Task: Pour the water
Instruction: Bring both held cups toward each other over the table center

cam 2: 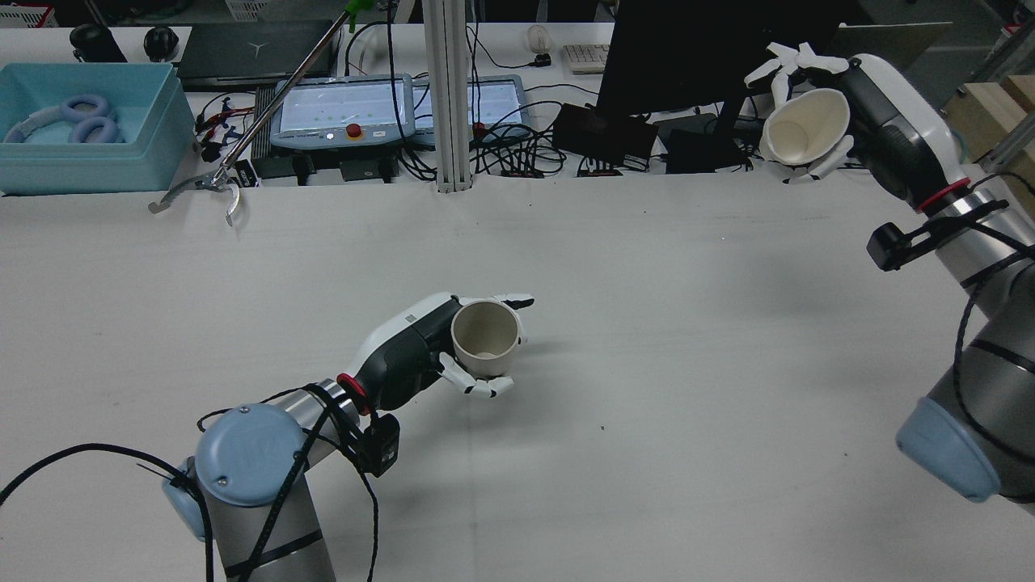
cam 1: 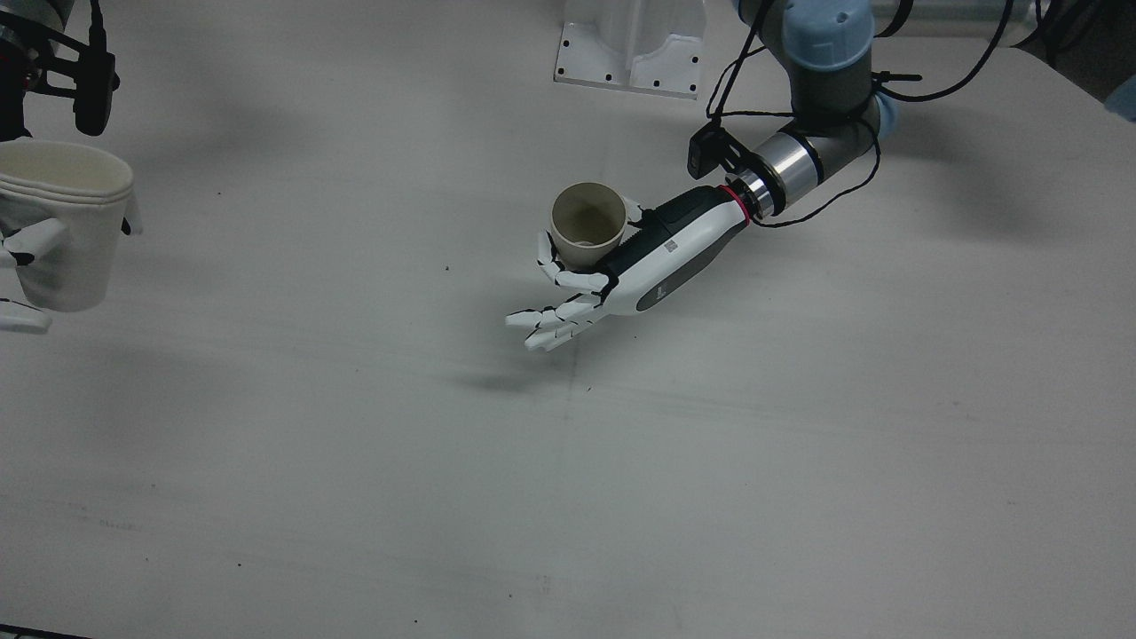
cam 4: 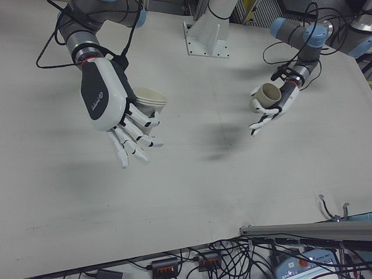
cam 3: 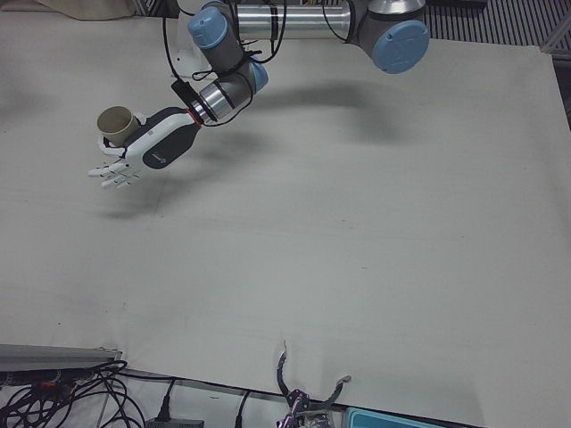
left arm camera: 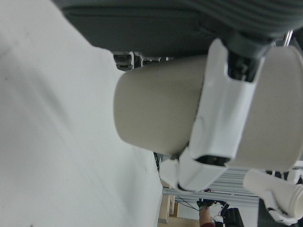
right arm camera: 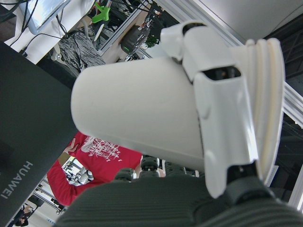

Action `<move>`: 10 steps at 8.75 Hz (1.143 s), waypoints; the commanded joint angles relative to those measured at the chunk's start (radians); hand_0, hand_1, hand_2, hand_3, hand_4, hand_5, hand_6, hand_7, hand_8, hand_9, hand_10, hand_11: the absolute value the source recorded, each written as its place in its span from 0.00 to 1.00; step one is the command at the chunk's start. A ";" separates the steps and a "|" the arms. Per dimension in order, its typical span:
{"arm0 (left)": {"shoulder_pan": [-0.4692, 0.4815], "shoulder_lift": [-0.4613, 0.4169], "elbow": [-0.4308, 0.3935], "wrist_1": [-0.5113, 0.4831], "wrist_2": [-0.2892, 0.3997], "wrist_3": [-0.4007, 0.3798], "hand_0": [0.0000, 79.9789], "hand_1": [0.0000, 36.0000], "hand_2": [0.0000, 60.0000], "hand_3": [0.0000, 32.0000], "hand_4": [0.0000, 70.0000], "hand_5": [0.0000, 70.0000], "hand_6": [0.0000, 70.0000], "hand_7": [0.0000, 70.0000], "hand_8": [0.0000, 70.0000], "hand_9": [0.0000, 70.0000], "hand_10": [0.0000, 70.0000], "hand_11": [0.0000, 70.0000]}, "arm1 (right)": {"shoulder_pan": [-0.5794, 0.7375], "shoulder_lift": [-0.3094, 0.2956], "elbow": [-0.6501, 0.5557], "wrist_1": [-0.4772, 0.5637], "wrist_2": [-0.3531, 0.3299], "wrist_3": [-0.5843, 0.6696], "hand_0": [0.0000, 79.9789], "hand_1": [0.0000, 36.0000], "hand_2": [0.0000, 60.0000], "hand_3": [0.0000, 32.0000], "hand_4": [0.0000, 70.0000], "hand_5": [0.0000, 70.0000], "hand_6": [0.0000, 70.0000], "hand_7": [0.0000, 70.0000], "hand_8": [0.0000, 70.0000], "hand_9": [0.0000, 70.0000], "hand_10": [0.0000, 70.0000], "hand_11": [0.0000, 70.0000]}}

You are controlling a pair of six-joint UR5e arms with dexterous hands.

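A beige cup (cam 1: 586, 222) stands upright in my left hand (cam 1: 657, 253), just above the middle of the table; thumb and one finger wrap it while the other fingers stretch out forward. The rear view shows the same cup (cam 2: 483, 335) and hand (cam 2: 404, 347), with something pale at the cup's bottom. My right hand (cam 2: 881, 113) is raised high at the far right edge, shut on a white cup (cam 2: 804, 125) that looks like stacked cups, tilted with its mouth toward the rear camera. In the right-front view this hand (cam 4: 107, 99) half hides its cup (cam 4: 150, 99).
A white arm pedestal (cam 1: 630, 53) is bolted at the robot's side of the table. Beyond the far edge lie a blue bin (cam 2: 89, 129), a grabber tool (cam 2: 267, 105), a dark monitor (cam 2: 687, 56) and cables. A person in a red shirt (right arm camera: 94, 156) shows behind.
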 commanded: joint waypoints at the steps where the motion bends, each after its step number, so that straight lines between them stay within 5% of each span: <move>1: 0.082 -0.167 0.250 -0.040 0.001 0.066 0.95 1.00 1.00 0.00 1.00 1.00 0.21 0.23 0.10 0.11 0.05 0.10 | -0.026 0.003 0.188 -0.184 -0.004 -0.095 1.00 1.00 0.81 0.00 0.90 1.00 0.46 0.47 0.16 0.17 0.00 0.05; 5: 0.106 -0.353 0.468 -0.075 0.001 0.092 1.00 1.00 1.00 0.00 1.00 1.00 0.24 0.25 0.11 0.11 0.04 0.09 | -0.163 0.009 0.251 -0.234 0.006 -0.411 1.00 1.00 0.99 0.00 1.00 1.00 0.50 0.51 0.15 0.16 0.00 0.03; 10: 0.088 -0.392 0.483 -0.077 0.007 0.103 1.00 1.00 1.00 0.00 1.00 1.00 0.28 0.28 0.12 0.12 0.03 0.08 | -0.390 0.020 0.320 -0.359 0.174 -0.768 1.00 1.00 0.91 0.00 0.94 1.00 0.43 0.45 0.11 0.12 0.00 0.00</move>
